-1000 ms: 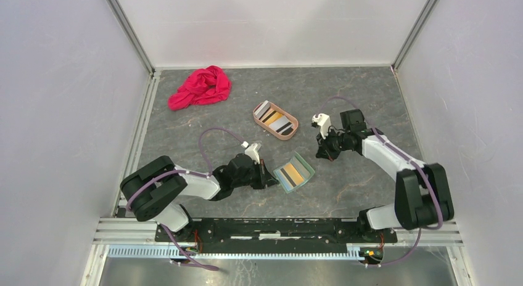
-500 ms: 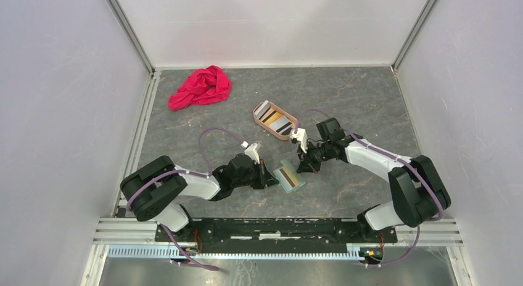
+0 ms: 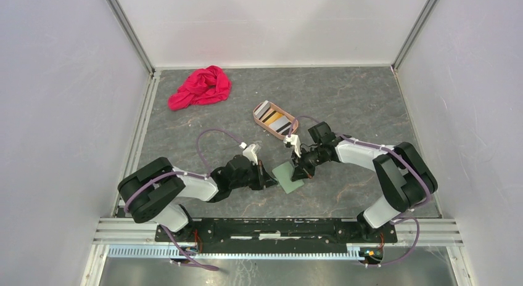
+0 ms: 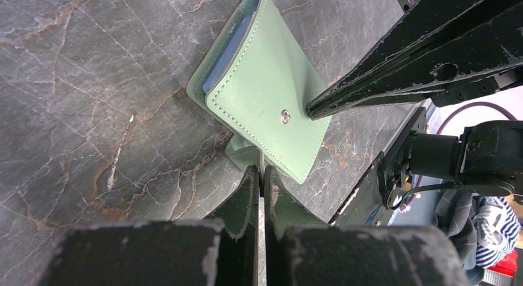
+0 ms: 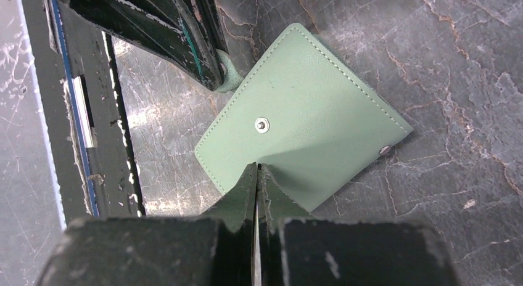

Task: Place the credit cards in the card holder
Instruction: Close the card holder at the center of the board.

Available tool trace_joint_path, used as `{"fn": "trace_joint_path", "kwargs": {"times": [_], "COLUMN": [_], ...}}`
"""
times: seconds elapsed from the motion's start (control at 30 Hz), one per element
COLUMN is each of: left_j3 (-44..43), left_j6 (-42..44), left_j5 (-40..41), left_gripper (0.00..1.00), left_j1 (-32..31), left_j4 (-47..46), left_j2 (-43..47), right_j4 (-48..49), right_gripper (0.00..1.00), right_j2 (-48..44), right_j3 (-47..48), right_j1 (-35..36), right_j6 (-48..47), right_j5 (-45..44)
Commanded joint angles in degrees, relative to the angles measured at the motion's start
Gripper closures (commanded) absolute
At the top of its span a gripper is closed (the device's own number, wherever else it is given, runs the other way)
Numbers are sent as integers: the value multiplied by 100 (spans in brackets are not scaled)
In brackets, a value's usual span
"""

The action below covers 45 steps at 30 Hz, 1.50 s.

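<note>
Fingers of left gripper (image 3: 269, 180) clenched on snap tab (image 4: 247, 155) of card holder (image 3: 288, 176). Holder, open with cards showing a second ago, now folded shut on table. Right gripper (image 3: 301, 174), closed, presses cover down. Credit cards (image 3: 275, 118) remain in tray (image 3: 255, 114) behind; holder probably needs its snap tab fastened.

Folded card holder (image 4: 265, 107): pockets and anything inside are hidden, only a blue sliver shows at the open edge in the left wrist view. The end of its snap tab (image 4: 242, 155) disappears between the tips of the left pincer (image 4: 259, 175). In the right wrist view the right pincer (image 5: 257, 169) blocks the holder's near edge, and contact with the cover can't be confirmed. From above, the cards (image 3: 274, 118) in the tray (image 3: 256, 115) are too small to count.
</note>
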<state>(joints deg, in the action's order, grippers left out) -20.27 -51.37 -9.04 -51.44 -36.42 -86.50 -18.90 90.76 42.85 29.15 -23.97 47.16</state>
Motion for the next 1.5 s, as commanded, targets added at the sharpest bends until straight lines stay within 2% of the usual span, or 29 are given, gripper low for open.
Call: {"fn": "trace_joint_path", "kwargs": {"times": [0.0,0.2,0.53,0.7,0.9,1.0,1.17,1.47], "left_j3": [25,-440,-965,-1150,-1349,-1184,-1068,-1014], "left_j6": [-107,-55,118,206,171,54,22,-21], "left_j5": [-9,-299,-150,-19,-117,-34,190,236], "left_gripper": [98,98,97,88,79,72,65,64], "left_j1": [22,20,20,19,20,20,22,20], "left_j4": [-213,43,1011,1337,1043,831,884,894], "left_j2": [209,154,63,131,-370,-374,-245,-284], "right_j4": [113,181,229,220,218,213,203,192], "right_gripper": [98,98,98,98,98,98,98,98], "right_j2": [256,419,530,570,580,577,596,583], "right_j3": [-22,-14,-40,-31,-42,-31,-31,-23], "right_j1": [61,82,74,87,88,89,88,95], "right_j6": [127,247,360,380,393,397,402,410], "right_j5": [-41,-99,-399,-374,-405,-400,-400,-396]}}
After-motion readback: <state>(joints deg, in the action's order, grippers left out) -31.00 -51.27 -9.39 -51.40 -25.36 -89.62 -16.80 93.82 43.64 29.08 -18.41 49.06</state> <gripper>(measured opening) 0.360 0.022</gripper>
